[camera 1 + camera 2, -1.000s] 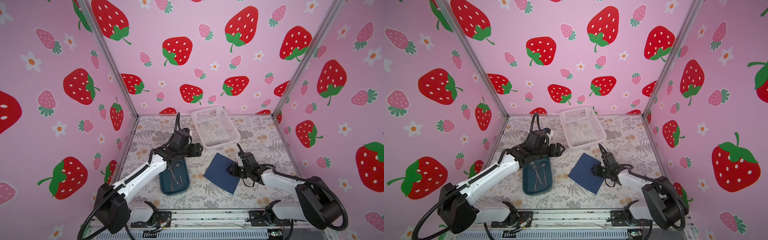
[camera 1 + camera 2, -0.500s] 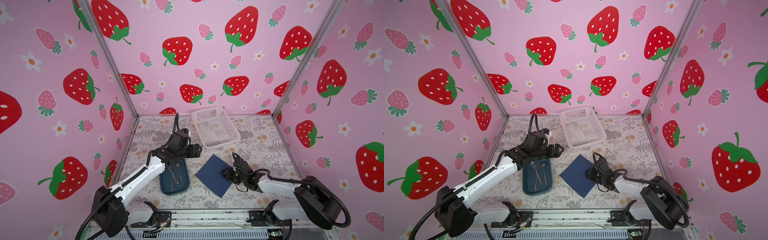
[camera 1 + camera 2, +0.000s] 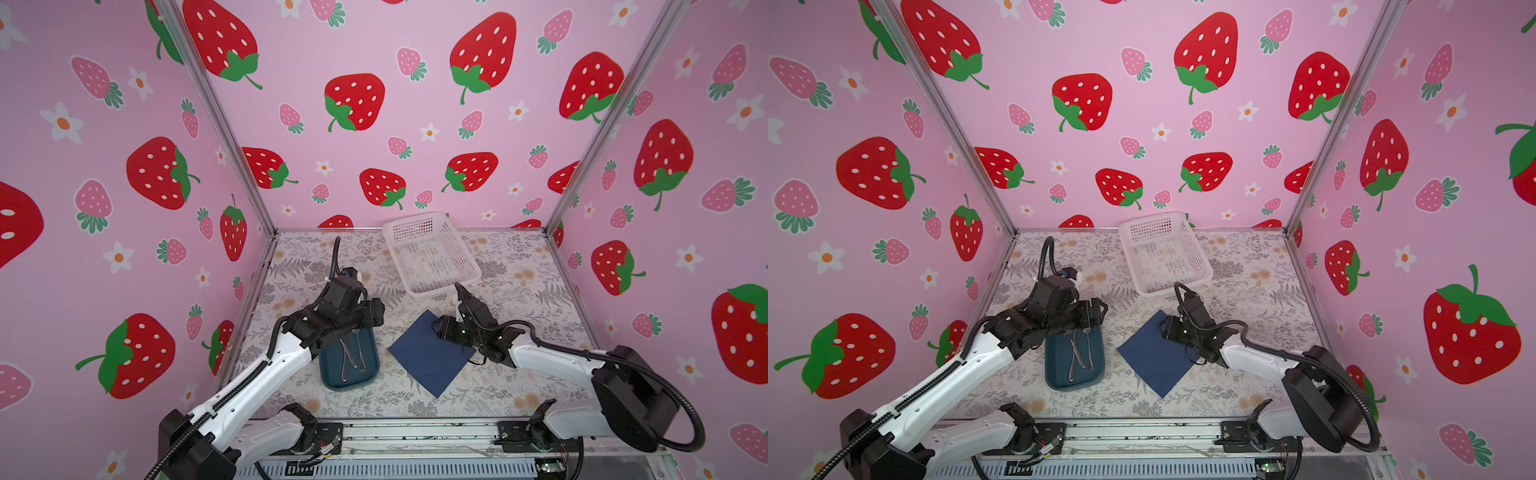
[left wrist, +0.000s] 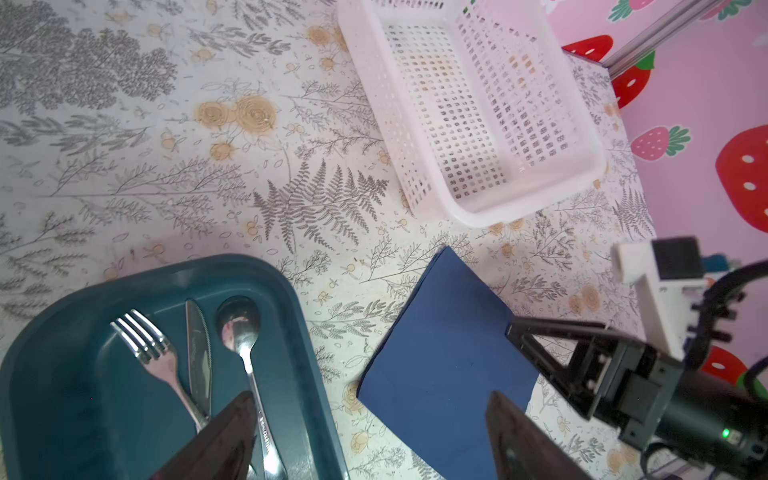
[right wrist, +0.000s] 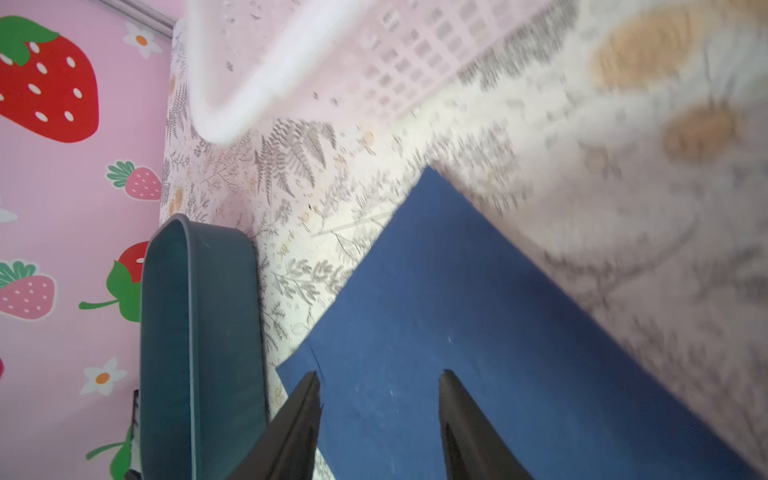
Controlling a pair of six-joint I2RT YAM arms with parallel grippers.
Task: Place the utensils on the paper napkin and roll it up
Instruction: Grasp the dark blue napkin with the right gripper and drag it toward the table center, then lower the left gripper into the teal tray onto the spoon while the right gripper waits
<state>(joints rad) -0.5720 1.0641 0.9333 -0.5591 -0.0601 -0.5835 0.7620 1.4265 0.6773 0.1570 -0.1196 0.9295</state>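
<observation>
In both top views, the paper napkin lies flat on the floral table, turned like a diamond, just beside the teal tray. A second ago it lay farther from the tray. The right gripper has slid it closer, and it has not shifted in the last half second. This suggests the napkin is now in position and loading can begin. The utensils all lie in the tray, with none on the napkin yet. The left gripper hovers over the tray's far end.

In the left wrist view, the left gripper is spread wide and holds nothing. It sits above the handles of the fork, knife and spoon. The right gripper sits at the napkin's edge.

The right wrist view is blurred by motion. The right gripper's jaws stand partly apart with nothing between them, low over the napkin. No fingertip presses on the paper. The white basket lies beyond.
</observation>
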